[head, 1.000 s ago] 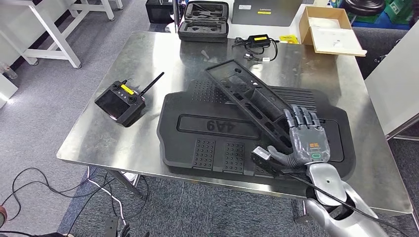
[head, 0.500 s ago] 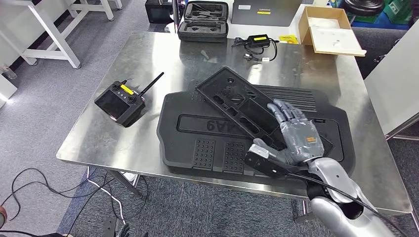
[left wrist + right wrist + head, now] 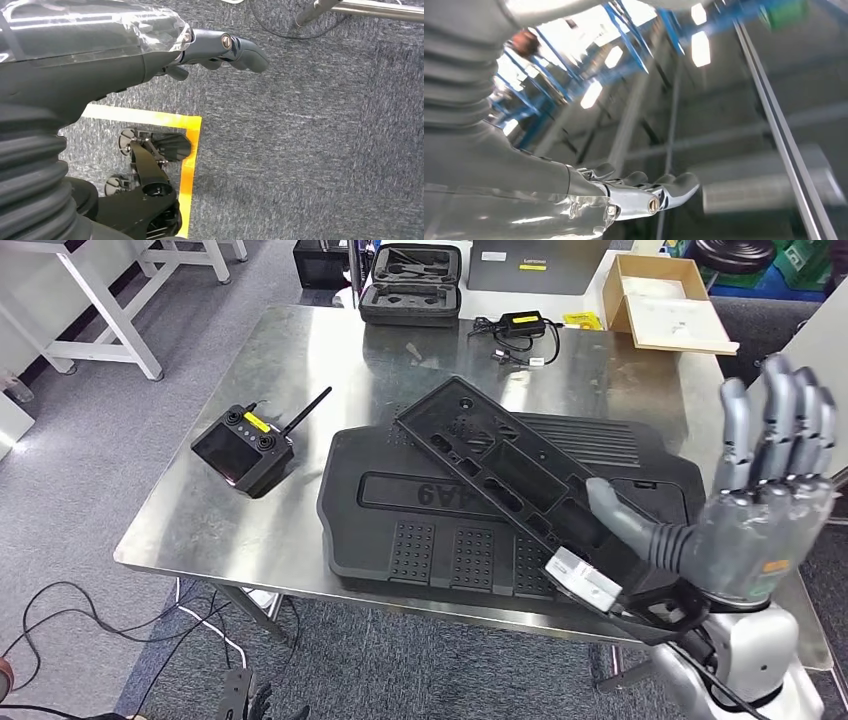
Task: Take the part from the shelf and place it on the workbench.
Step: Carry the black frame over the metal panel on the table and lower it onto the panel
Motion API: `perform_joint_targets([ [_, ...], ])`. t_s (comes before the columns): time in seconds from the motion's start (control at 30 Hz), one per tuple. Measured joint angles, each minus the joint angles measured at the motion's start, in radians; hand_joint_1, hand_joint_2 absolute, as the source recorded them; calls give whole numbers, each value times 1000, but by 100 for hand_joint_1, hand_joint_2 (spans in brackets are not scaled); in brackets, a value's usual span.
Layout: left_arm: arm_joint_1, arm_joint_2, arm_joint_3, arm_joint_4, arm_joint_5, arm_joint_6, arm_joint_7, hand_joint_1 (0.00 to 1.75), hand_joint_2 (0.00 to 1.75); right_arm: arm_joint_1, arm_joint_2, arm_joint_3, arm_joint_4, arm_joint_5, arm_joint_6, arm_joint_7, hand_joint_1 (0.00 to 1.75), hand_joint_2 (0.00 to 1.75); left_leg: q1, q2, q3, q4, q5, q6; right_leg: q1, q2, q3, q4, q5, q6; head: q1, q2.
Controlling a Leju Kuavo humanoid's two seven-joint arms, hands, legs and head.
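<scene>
Part (image 3: 520, 465) on workbench (image 3: 250, 370); right hand (image 3: 760, 500) empty.

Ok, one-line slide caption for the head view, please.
Right hand raised open beside the steel workbench, the long black part lying across the larger black panel.

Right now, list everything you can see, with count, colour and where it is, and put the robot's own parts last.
Workbench: one, bare steel, centre.
Large panel: one, black, flat on the workbench near its front edge.
Long part: one, black, lying slantwise on the large panel.
Remote controller: one, black with a yellow tag, left on the workbench.
Open case: one, black, far edge.
Power adapter: one, black, far side, with its cable.
Cardboard box: one, brown, open, far right corner.
Right hand: one, grey, raised over the workbench's right edge, fingers spread, holding nothing.
Left hand: one, dark grey, hanging above grey carpet, fingers extended.
</scene>
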Motion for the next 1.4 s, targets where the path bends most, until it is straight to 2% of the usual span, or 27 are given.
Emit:
perform_joint_targets([
  [0.03,0,0,-1,0,-1,0,0,0,175,-1,12,-18,-17,-7,-1,-23,0,175,0,0,0,0,0,0,0,0,0,0,0,0,0,0],
  [0.1,0,-1,-2,0,-1,0,-2,0,87,-2,42,-56,-47,-50,-1,-98,0,175,0,0,1,-1,0,0,0,0,1,0,0,0,0,0],
  [0.13,1,-1,-2,0,1,0,-3,0,44,-2,66,-80,-60,-97,-1,-172,0,175,0,0,1,-1,0,0,0,0,1,0,0,0,1,0],
  [0.17,1,-1,-2,0,3,0,-5,0,0,-1,99,-114,-71,-164,-1,-281,0,175,0,0,1,-1,0,0,0,0,1,0,0,0,1,0],
  [0.27,2,-1,-2,0,12,1,-12,0,0,-1,206,-225,-83,-354,-2,-644,0,175,0,0,2,-2,0,0,0,0,1,0,0,0,-1,0],
  [0.3,2,-2,-2,0,15,1,-15,0,0,-1,237,-256,-83,-384,-3,-713,0,175,0,0,3,-2,0,0,0,0,2,-1,0,0,-1,0],
  [0.37,5,-3,-2,0,20,3,-19,0,0,-1,294,-312,-83,-412,-3,-769,0,175,0,0,3,-2,0,0,0,0,2,-1,0,0,0,0],
  [0.53,7,-5,-2,0,27,5,-29,0,0,-1,394,-412,-82,-420,-2,-784,0,175,0,0,3,-3,0,0,0,0,3,-1,0,0,0,0],
  [0.7,8,-6,-1,0,45,26,-40,0,0,1,459,-453,-72,-424,0,-773,0,175,0,0,3,-3,0,0,0,0,3,-1,0,0,0,0],
  [0.97,8,-10,-1,0,60,87,-26,0,0,5,492,-464,-55,-443,0,-719,0,175,0,0,3,-3,0,0,0,0,3,-1,0,0,1,0],
  [1.1,8,-11,0,0,66,102,-23,0,0,8,495,-464,-50,-446,0,-698,0,175,-7,-1,3,1,-5,13,-6,0,7,-9,2,8,-3,0],
  [1.17,8,-13,0,0,71,110,-23,0,0,7,494,-463,-50,-445,0,-680,0,175,1,2,13,-18,5,19,-4,0,9,-3,-6,13,-4,0],
  [1.23,8,-16,0,0,72,116,-23,0,0,7,494,-462,-49,-444,0,-668,0,175,9,5,24,-38,15,26,-4,0,-16,60,-50,18,2,0],
  [1.3,8,-17,0,0,72,117,-23,0,0,9,494,-462,-48,-441,0,-651,0,175,9,6,24,-41,18,28,-11,1,-75,185,-111,26,10,0],
  [1.33,9,-18,0,0,72,117,-23,0,0,12,493,-462,-47,-438,0,-639,0,175,10,7,23,-40,18,27,-15,1,-101,235,-126,30,12,0],
  [1.37,10,-19,0,0,72,117,-23,0,0,14,491,-462,-46,-436,0,-628,0,175,12,6,21,-37,18,26,-19,0,-113,255,-122,35,14,0],
  [1.4,11,-20,0,0,72,117,-22,0,0,15,489,-461,-46,-434,0,-619,0,175,14,6,19,-33,17,23,-23,0,-106,235,-98,39,15,0],
])
